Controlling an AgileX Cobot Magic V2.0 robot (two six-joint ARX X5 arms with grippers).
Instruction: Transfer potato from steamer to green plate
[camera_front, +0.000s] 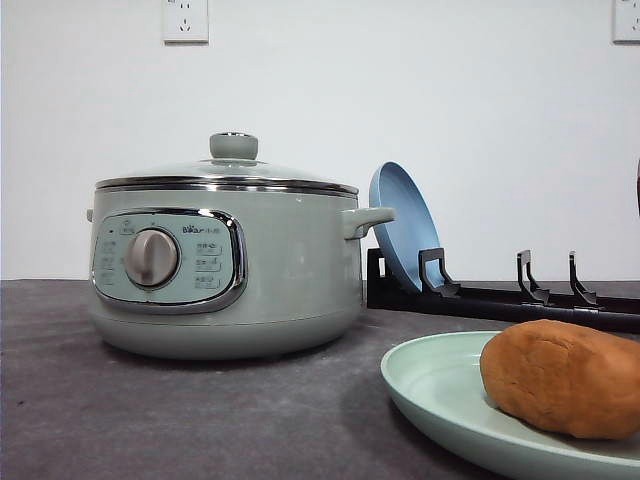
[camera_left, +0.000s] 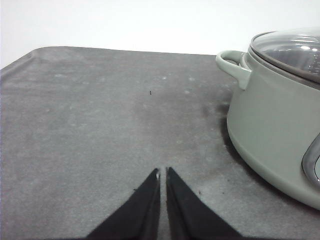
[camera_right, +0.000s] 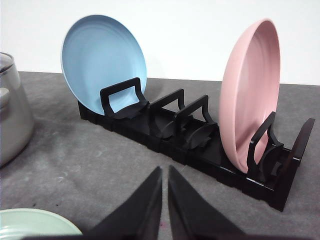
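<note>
- Your potato (camera_front: 566, 378) is sitting on the green plate (camera_front: 430, 385), at the near right of the front view. Its long axis runs roughly left-to-right across the plate, lying flat, rounded end toward the steamer side; its right end is cut off by the frame edge.
- The steamer (camera_front: 228, 260) stands to the left on the grey table (camera_front: 150, 410), glass lid (camera_front: 232, 168) on, dial facing you. It's apart from the plate, with bare table between them.
- Behind the plate there's a black dish rack (camera_right: 200, 145). A blue plate (camera_right: 104, 64) leans upright in the slot at the steamer end, and a pink plate (camera_right: 249, 95) stands at the other end, with free slots between them.
- Your left gripper (camera_left: 163, 172) has its fingers pressed almost together with just a sliver of gap, gripping nothing, over bare table beside the steamer.
- Your right gripper (camera_right: 165, 171) is the same deal: nearly closed, empty, facing the rack, green plate rim at its side.
</note>
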